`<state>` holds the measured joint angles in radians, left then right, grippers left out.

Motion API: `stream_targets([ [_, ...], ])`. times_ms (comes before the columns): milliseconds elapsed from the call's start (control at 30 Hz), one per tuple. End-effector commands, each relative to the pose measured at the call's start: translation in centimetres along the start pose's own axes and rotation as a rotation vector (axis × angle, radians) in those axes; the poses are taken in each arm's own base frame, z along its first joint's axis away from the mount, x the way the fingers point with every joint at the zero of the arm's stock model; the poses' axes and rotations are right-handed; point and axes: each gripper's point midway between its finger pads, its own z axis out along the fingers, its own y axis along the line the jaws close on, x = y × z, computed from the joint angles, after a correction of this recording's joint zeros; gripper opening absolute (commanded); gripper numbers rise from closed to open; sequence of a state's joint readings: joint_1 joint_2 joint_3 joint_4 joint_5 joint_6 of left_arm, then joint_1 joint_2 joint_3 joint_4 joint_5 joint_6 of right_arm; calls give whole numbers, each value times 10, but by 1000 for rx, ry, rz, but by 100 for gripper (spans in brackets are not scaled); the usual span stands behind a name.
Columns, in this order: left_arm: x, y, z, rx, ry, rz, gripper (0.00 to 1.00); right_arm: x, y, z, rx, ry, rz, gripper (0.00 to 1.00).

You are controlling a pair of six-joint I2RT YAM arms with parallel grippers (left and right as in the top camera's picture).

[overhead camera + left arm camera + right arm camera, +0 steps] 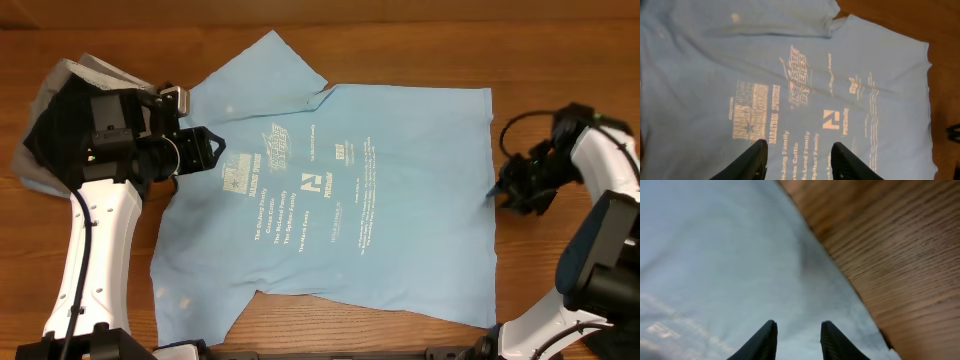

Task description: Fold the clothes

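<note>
Overhead: a light-blue T-shirt (pixel 400 200) lies spread flat across the middle of the frame on a wooden table (pixel 560 60). The left gripper (pixel 212 148) hangs over its left part and the right gripper (pixel 497 192) sits at its right edge. Dark and grey garments (pixel 45 130) are heaped at upper left, beneath the left arm. No basket, bin or other container is in view.

Left wrist: the left gripper (pixel 797 160) stands with its jaws apart and nothing between them, and the printed T-shirt (pixel 715 60) fills the frame below. A pinch here would likely catch mid-cloth rather than an edge, bunching the shirt instead of folding it.

Right wrist: the right gripper (pixel 797 340) is likewise parted and empty above the T-shirt (pixel 705 255), whose edge runs diagonally against bare table (pixel 900 245) at right. If the jaws close too far inboard or skim the wood, the thin edge may slip out. Uneven lifts by the two arms could skew the fold.
</note>
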<state>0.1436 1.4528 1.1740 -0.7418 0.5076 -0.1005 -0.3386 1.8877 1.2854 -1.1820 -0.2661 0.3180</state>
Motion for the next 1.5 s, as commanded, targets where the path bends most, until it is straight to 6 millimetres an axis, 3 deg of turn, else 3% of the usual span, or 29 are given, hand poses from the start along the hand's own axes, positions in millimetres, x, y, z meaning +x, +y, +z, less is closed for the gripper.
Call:
stream_targets([
  [0, 2, -10, -7, 26, -3, 55, 45, 6, -22, 22, 67, -16, 93, 28],
  [133, 6, -7, -7, 8, 11, 55, 45, -2, -36, 48, 86, -84, 195, 26],
  [200, 7, -7, -7, 8, 15, 59, 45, -17, -45, 53, 119, -170, 237, 25],
  [300, 7, -7, -7, 8, 16, 62, 45, -42, -57, 45, 164, -295, 312, 22],
  [467, 8, -7, -8, 7, 22, 67, 46, -77, -58, 23, 108, -407, 352, 22],
  [500, 9, -7, -8, 7, 24, 65, 46, -81, -55, 20, 93, -416, 330, 24],
  [600, 12, -4, -8, -7, 37, 65, 46, -86, -31, 6, 5, -385, 181, 41],
  [667, 17, -1, -8, -24, 54, 56, 46, -85, -20, -7, -31, -355, 147, 41],
  [733, 23, 1, -8, -34, 79, 42, 47, -81, -8, -24, -69, -317, 103, 41],
  [833, 33, 3, -10, -48, 118, 21, 59, -71, 17, -56, -149, -282, 8, 43],
  [900, 41, 4, -13, -58, 153, 3, 56, -61, 36, -83, -232, -282, -49, 44],
  [933, 44, 6, -16, -72, 168, -8, 46, -57, 44, -96, -264, -292, -69, 45],
  [1000, 51, 12, -24, -106, 204, -40, 39, -44, 57, -129, -324, -340, -117, 47],
  [1100, 61, 24, -35, -157, 236, -121, 41, -22, 64, -173, -360, -437, -160, 50],
  [1167, 77, 44, -48, -260, 279, -228, 47, -1, 65, -199, -381, -500, -185, 53],
  [1300, 109, 67, -66, -353, 374, -391, 54, 37, 64, -231, -408, -584, -224, 62],
  [1467, 142, 104, -72, -446, 406, -570, 75, 69, 69, -239, -418, -589, -268, 69],
])
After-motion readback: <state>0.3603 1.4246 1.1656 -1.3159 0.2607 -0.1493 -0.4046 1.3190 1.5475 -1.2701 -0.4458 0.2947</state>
